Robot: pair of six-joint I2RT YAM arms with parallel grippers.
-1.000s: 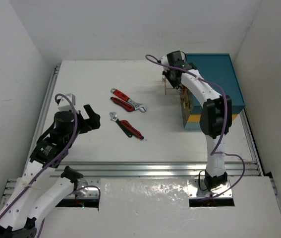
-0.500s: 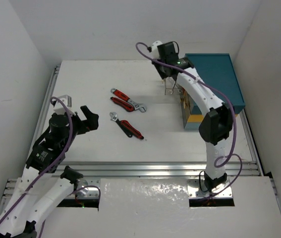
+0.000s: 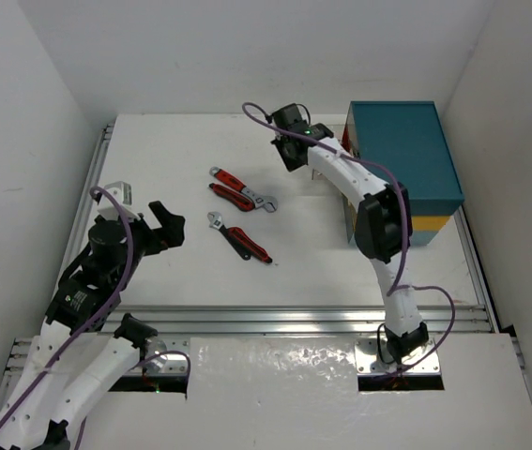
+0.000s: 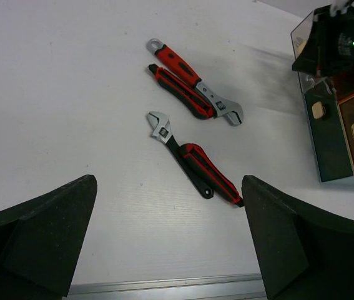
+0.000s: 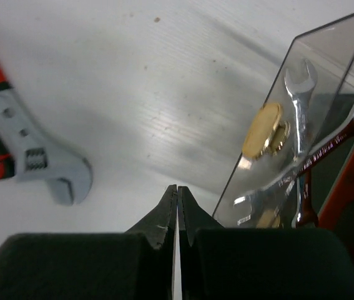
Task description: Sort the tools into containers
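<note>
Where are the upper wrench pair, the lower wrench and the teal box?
upper wrench pair (image 4: 189, 92), left wrist view, red handle.
lower wrench (image 4: 209, 177), left wrist view, red-black handle.
teal box (image 3: 401, 150), top external view, lid centre.

A white bench (image 3: 172, 150) carried everything in the scene, its surface matte, finely grained in the wrist views and marked by a few small dark specks. Plain white walls (image 3: 22, 112) closed it in at the back and on both sides. Metal rails (image 3: 275, 319) ran across the near edge, and another rail (image 3: 94, 178) lined the left side. In front of the rails lay a glossy white sheet (image 3: 275, 384) that caught the overhead light.
</note>
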